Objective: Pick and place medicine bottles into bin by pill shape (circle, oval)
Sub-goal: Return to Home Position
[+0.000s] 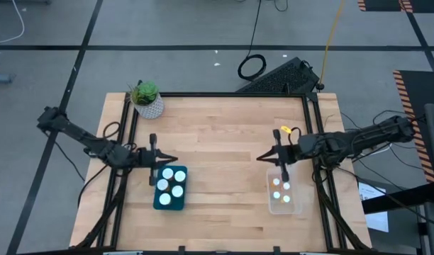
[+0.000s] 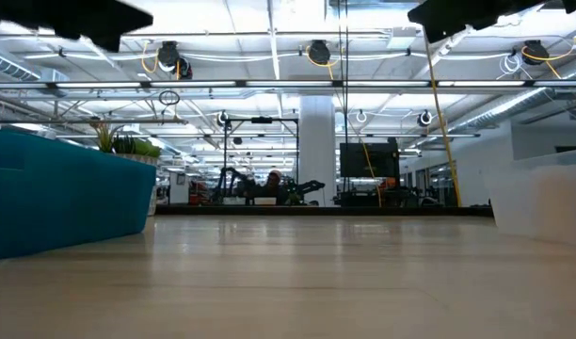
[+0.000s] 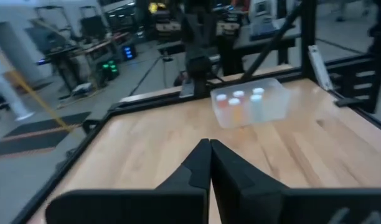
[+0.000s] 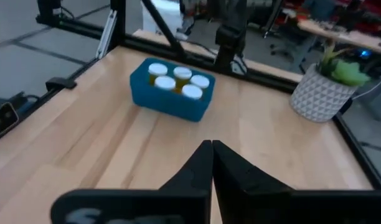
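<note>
Five medicine bottles (image 1: 171, 182) stand in the blue bin (image 1: 160, 200); five more occupy the clear bin (image 1: 291, 205). The left gripper (image 1: 165, 161) and right gripper (image 1: 264, 157), fingers pressed together and empty, hover over the worktop (image 1: 217, 142) beside their respective bins.

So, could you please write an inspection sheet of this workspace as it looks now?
Surface: wooden table, no loose bottles on it.
Job's things: five capped bottles in the blue bin; five bottles in the clear bin.
Clutter: plant at a far corner.
Grippers: left gripper above the blue bin's far end, fingers shut, empty; right gripper above the clear bin's far end, fingers shut, empty.
Cables: black coil and yellow cable on the floor.
Surroundings: keyboard behind the table.
</note>
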